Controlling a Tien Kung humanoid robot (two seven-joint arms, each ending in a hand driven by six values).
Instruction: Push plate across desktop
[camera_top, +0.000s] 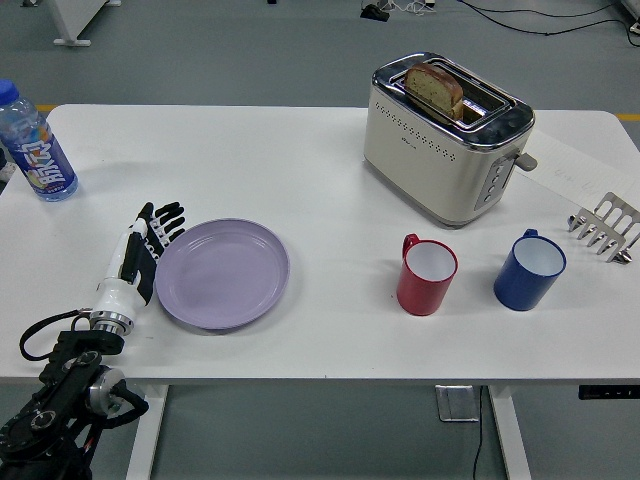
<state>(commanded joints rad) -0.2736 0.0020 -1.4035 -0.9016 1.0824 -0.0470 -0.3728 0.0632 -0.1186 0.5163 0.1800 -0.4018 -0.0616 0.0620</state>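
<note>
A lilac plate (222, 273) lies flat on the white table (300, 180), left of centre. My left hand (143, 254) lies on the table with its fingers stretched out straight, its side pressed against the plate's left rim. It holds nothing. The black left arm comes in from the lower left corner. The right arm is out of view.
A red mug (427, 274) and a blue mug (529, 270) stand to the right of the plate. A cream toaster (446, 137) with bread in it is at the back right. A metal toast rack (606, 228) is at the far right edge. A water bottle (36, 148) stands at the back left.
</note>
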